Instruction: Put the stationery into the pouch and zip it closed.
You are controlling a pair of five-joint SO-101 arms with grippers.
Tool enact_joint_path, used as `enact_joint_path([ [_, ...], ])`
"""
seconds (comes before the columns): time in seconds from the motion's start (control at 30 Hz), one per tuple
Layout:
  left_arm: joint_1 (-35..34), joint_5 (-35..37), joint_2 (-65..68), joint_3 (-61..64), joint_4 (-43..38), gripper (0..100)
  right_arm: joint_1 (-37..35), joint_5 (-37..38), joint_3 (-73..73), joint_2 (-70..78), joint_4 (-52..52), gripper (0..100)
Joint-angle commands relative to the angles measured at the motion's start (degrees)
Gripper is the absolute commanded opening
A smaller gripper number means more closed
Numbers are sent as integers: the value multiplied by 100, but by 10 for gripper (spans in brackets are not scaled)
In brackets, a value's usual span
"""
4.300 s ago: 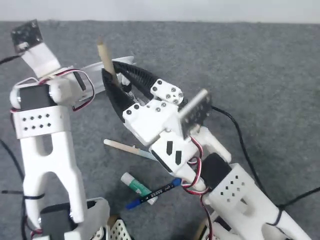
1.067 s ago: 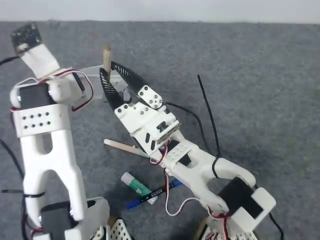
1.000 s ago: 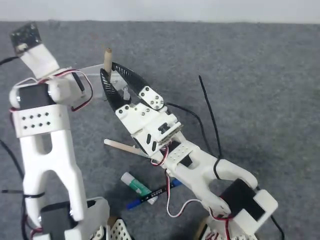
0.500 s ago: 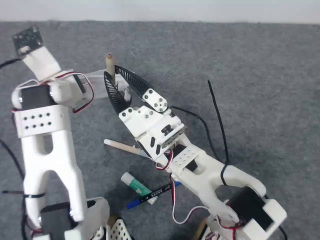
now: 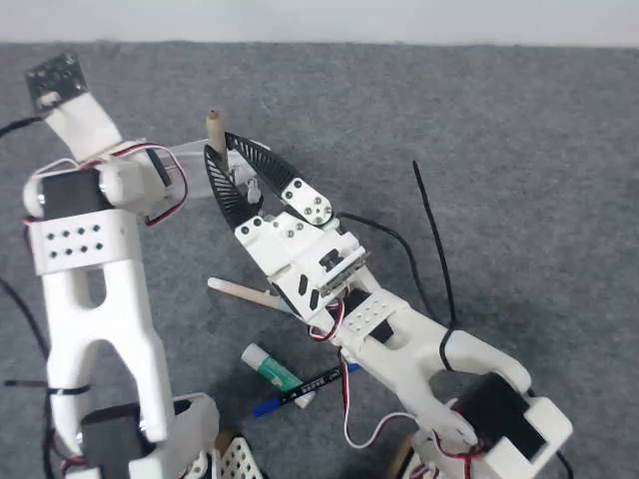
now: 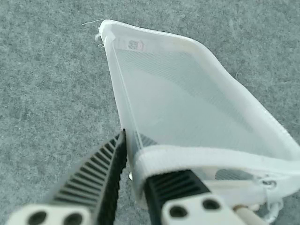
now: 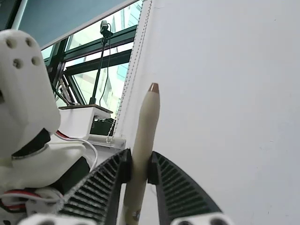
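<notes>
Pencil [image 5: 213, 133] now more upright, pinched in right tool [image 7: 139, 158]; left tool [image 6: 136, 157] pinching pouch [image 6: 187, 103] rim.

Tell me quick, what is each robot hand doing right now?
Left hand: closed, holding the mesh pouch by its rim.
Right hand: closed, holding a tan pencil.

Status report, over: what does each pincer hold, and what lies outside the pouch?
Left pincer shut on pouch edge. Right pincer shut on pencil, upright. Glue stick, pen, wooden stick lie on table.
</notes>
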Motion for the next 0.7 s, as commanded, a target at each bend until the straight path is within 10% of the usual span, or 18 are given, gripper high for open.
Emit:
enact_joint_path([
  [0.0,18,-62,-114,-22,-167,11,-31,123,-44,242,40,7],
  [0.37,0,-70,-114,4,-158,11,-277,229,264,444,-857,7],
  [0.67,97,-70,-220,-101,-9,11,-1138,2031,677,505,-2176,7],
])
